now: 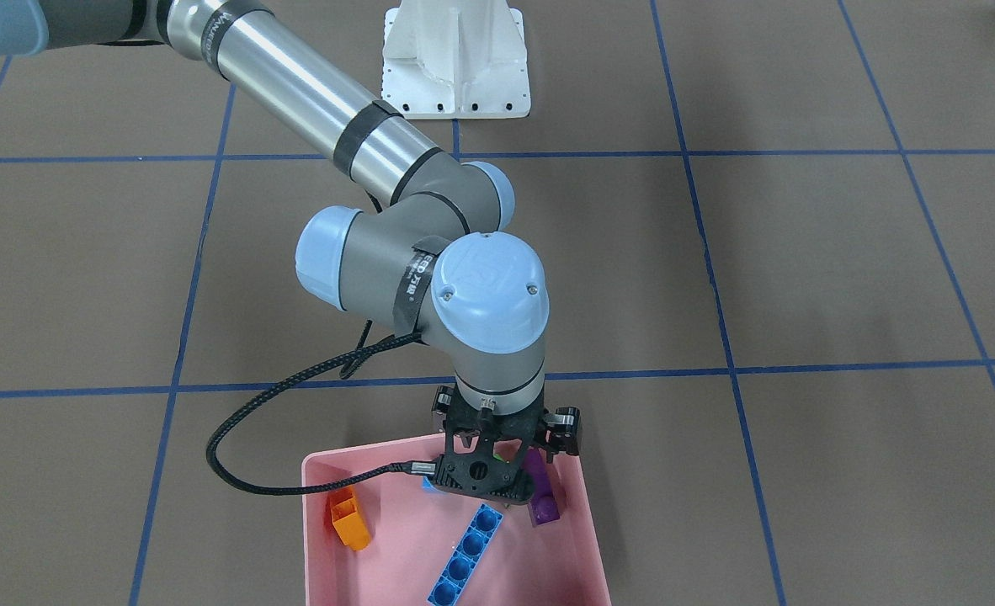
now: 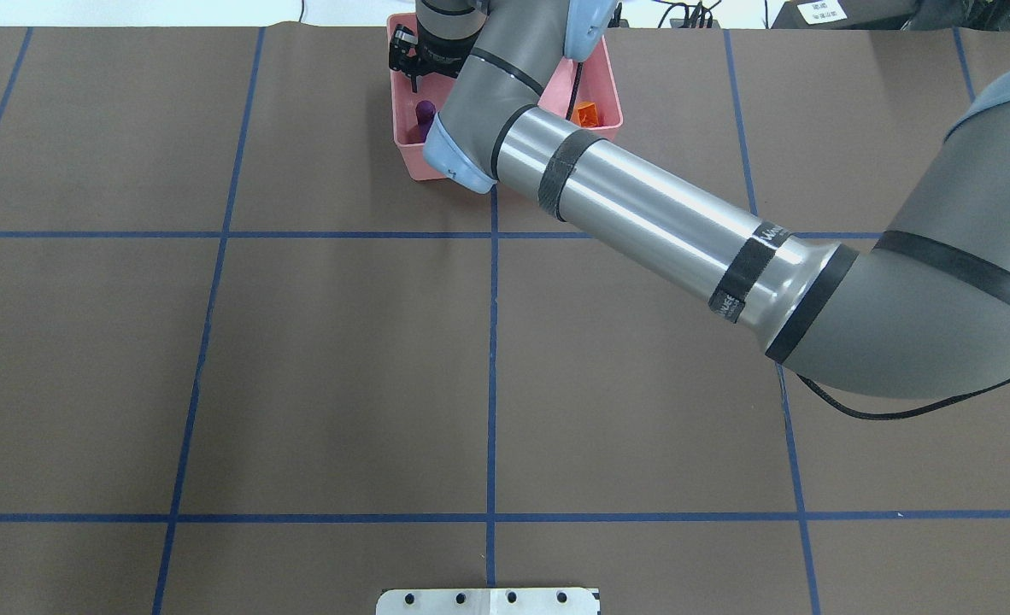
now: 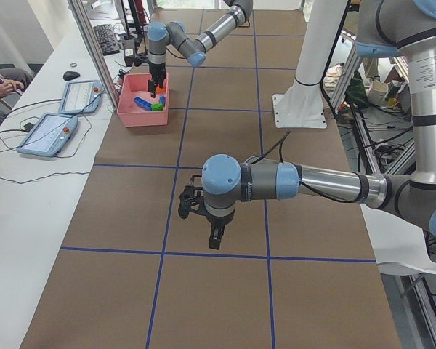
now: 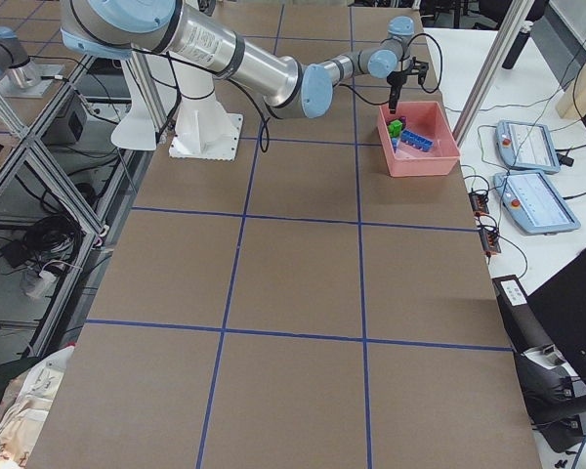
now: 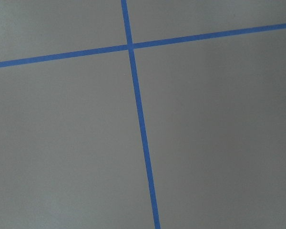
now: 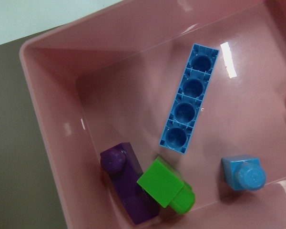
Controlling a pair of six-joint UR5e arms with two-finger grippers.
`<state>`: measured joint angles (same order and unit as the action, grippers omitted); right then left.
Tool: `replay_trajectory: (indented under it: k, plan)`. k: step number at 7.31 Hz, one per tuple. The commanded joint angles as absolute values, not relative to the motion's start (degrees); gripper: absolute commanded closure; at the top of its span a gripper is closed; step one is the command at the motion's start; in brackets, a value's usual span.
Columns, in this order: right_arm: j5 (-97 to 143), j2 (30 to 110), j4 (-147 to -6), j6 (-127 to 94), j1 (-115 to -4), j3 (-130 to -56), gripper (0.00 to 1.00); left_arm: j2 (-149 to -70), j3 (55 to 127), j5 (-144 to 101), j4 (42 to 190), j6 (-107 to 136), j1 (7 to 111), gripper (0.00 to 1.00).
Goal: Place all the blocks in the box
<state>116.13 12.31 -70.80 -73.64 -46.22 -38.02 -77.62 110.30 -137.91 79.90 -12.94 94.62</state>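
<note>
The pink box (image 1: 322, 473) stands at the table's far edge, and it also shows in the right wrist view (image 6: 47, 119). Inside it lie the long blue four-stud block (image 6: 188, 112), the purple block (image 6: 126, 186), the green block (image 6: 164, 186) leaning on the purple one, the small blue block (image 6: 244, 174) and the orange block (image 1: 350, 520). My right gripper (image 1: 489, 484) hangs over the box's near side, links spread wide, holding nothing. My left gripper (image 3: 214, 236) hangs over bare table mid-way; it is open.
The white robot base (image 1: 455, 59) stands at the table's near edge. A black cable (image 1: 236, 471) loops from the right wrist over the box's rim. Tablets (image 3: 47, 131) and an operator's arm lie beyond the box. Blue tape lines (image 5: 140, 129) grid the brown table.
</note>
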Motion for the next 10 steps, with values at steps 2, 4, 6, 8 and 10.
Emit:
replay_trajectory:
  k: [2,4,6,8,10]
  plan:
    - [121.02,23.24,-92.92,-60.78,-52.27,-62.49,0.0,-77.44,109.6,-137.46,82.33,-12.83,94.66,0.0]
    - [123.83,34.83,-101.82,-49.55,-57.98,-78.23,0.0,-77.61,109.6,-130.46,84.81,-12.75,94.66,0.0]
    - [123.93,49.15,-108.69,-33.05,-64.91,-92.57,0.0,-78.39,109.34,-131.04,84.81,-13.09,94.57,0.0]
    - [125.32,64.52,-109.69,-18.27,-72.21,-102.17,0.0,-78.31,107.68,-130.95,85.6,-13.18,94.57,0.0]
    - [127.87,80.43,-108.29,-2.46,-80.03,-108.08,0.0,-78.22,107.67,-131.13,86.48,-13.09,94.57,0.0]
